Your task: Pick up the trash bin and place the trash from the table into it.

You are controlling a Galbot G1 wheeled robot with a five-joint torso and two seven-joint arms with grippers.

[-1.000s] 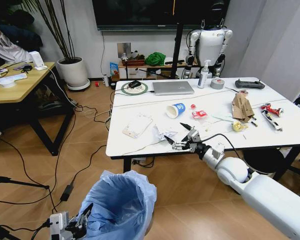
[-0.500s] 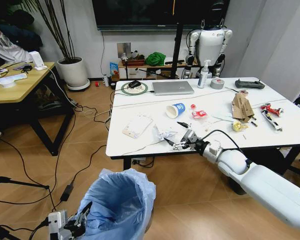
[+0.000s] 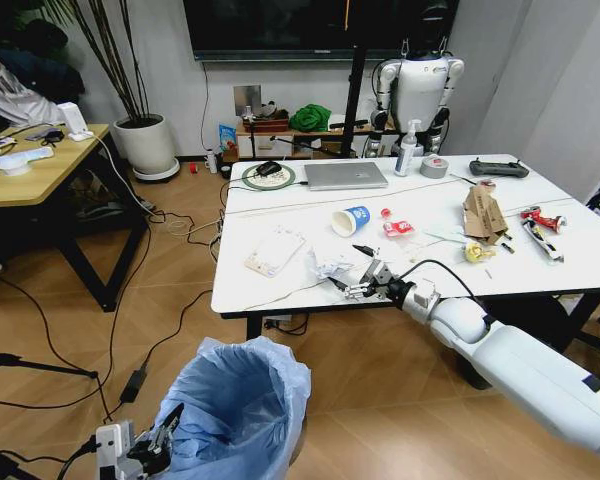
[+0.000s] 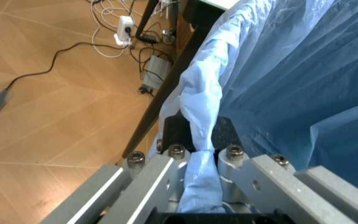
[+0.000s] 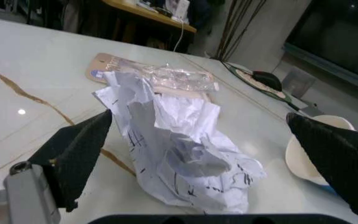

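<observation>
On the bench [image 3: 280, 290], a crumpled wrapper [image 3: 330, 266] lies near the front edge, with a flat packet [image 3: 275, 250] to its left and a paper cup [image 3: 352, 220] on its side behind it. A laptop [image 3: 346, 175] sits at the back. The bin [image 3: 242, 410] is off the bench, lower and to the front-left.

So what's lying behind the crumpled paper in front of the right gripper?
Behind the crumpled paper lies a flat packet, partly covered by it; the open right gripper frames the paper.
</observation>
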